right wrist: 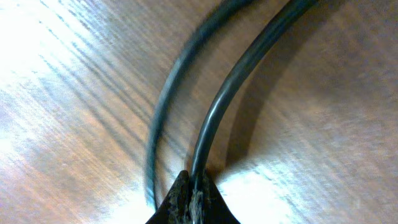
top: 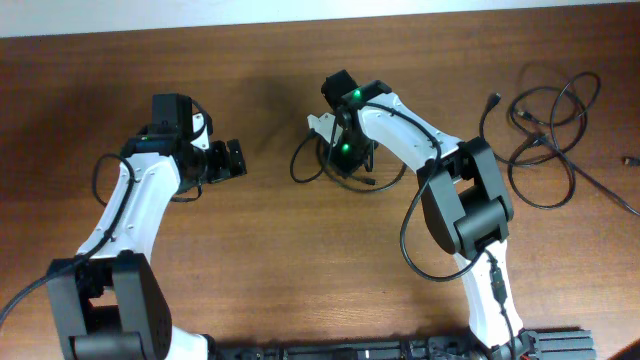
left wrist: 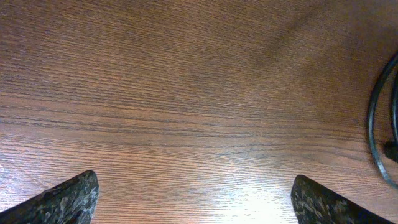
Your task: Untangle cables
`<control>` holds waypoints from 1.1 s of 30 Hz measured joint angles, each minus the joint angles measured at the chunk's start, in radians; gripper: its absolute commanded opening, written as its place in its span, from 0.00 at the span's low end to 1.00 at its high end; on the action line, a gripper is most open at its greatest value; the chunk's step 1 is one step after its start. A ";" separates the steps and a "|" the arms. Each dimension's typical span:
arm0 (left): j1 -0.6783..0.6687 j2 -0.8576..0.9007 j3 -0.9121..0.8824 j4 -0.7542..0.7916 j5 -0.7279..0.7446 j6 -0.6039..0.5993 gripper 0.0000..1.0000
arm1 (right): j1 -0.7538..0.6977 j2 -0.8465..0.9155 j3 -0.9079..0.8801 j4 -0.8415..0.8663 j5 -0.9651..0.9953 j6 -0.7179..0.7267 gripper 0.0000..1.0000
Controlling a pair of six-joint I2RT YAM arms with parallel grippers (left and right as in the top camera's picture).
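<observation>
A black cable (top: pixel 300 160) lies coiled on the wooden table at centre, under my right gripper (top: pixel 345 150). In the right wrist view the right gripper (right wrist: pixel 194 193) is shut on this black cable (right wrist: pixel 221 106), which runs up from between the fingertips; a second strand (right wrist: pixel 163 106) curves beside it. My left gripper (top: pixel 232 160) is open and empty over bare wood, left of the coil. In the left wrist view its fingers (left wrist: pixel 196 199) are wide apart, and a loop of the cable (left wrist: pixel 373 124) shows at the right edge. A second tangle of black cables (top: pixel 548 125) lies at the far right.
A loose cable end with a plug (top: pixel 492 100) sticks out of the right tangle. Another thin cable (top: pixel 610 195) runs toward the right table edge. The table's back edge (top: pixel 200 25) runs along the top.
</observation>
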 measured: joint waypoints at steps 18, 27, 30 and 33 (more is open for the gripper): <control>0.000 0.000 0.000 0.000 0.000 0.000 0.99 | -0.147 -0.363 0.582 -0.211 0.362 0.259 0.04; 0.000 0.000 0.000 0.000 0.000 0.000 0.99 | -0.446 -0.536 0.622 -0.260 0.686 0.464 0.04; 0.000 0.000 0.000 0.000 0.000 0.000 0.99 | -0.509 -0.545 0.622 -0.298 0.665 0.480 0.04; 0.000 0.000 0.000 0.000 0.000 0.000 0.99 | -0.525 -0.532 0.619 -0.336 0.621 0.489 0.04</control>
